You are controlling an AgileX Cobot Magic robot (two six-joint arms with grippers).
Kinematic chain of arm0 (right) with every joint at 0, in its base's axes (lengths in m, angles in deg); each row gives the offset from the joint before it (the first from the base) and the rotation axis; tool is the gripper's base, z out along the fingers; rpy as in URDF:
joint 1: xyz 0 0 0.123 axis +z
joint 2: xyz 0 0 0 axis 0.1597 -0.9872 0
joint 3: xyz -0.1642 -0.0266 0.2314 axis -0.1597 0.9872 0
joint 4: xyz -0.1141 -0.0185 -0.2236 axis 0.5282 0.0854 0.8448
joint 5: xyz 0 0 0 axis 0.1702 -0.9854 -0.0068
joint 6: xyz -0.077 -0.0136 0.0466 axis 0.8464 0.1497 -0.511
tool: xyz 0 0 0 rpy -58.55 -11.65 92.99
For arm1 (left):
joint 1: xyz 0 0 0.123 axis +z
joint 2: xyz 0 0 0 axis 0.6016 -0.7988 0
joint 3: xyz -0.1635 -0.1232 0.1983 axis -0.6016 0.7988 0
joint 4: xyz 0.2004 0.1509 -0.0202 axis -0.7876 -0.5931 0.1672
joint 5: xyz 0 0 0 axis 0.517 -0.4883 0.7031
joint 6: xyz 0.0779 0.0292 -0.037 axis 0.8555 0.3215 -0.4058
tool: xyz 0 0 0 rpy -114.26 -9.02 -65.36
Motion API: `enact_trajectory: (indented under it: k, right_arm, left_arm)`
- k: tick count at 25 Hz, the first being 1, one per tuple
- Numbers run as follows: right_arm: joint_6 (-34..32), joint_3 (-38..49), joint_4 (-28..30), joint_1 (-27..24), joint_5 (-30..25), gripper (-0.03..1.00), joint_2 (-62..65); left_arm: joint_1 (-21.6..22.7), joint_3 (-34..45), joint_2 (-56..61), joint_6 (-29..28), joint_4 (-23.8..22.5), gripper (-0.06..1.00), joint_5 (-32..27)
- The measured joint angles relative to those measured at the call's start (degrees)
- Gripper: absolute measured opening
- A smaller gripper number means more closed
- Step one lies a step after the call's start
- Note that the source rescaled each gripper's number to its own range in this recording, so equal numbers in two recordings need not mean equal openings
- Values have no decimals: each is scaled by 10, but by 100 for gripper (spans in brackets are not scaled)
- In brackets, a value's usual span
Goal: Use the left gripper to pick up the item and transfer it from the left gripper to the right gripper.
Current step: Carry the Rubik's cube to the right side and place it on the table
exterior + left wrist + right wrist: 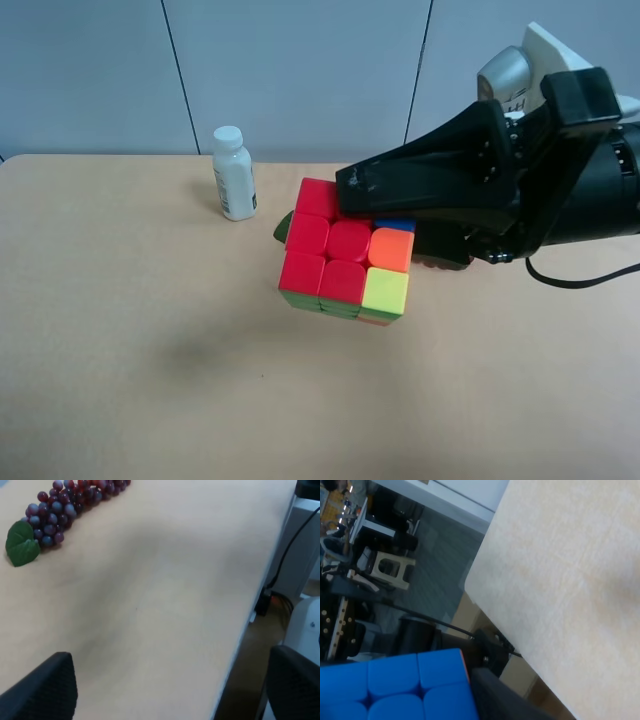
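Note:
The puzzle cube (345, 260) hangs in the air above the table, showing red, orange and yellow-green squares. The right gripper (322, 207), a black claw with a white wrist housing, comes in from the exterior high view's right and is shut on the cube. In the right wrist view the cube's blue face (395, 685) fills the space beside one black finger (505, 700). The left gripper (170, 695) is open and empty, with its two black fingertips (45, 690) wide apart over bare table. It does not show in the exterior high view.
A white bottle (234, 173) stands upright at the back of the tan table (120, 330). A red-purple grape bunch (60, 510) with a green leaf lies on the table in the left wrist view. The table edge (250, 620) runs past the left gripper.

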Motion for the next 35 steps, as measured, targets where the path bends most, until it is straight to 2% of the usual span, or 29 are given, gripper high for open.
enact_trajectory:
  k: [10,13,17,27,30,35]
  right_arm:
    - [-1,0,-1,0,0,0,0]
    - [-1,0,-1,0,0,0,0]
    - [0,0,0,0,0,0,0]
    - [8,-6,5,0,28,0,0]
    - [9,-35,27,0,49,0,-1]
    - [-23,-104,120,0,119,0,-1]
  left_arm:
    - [0,0,0,0,4,45,2]
    - [14,0,0,0,5,45,2]
    - [78,0,0,0,5,45,2]
    - [314,0,0,0,5,44,2]
    - [373,0,0,0,5,44,2]
    - [422,0,0,0,5,44,2]
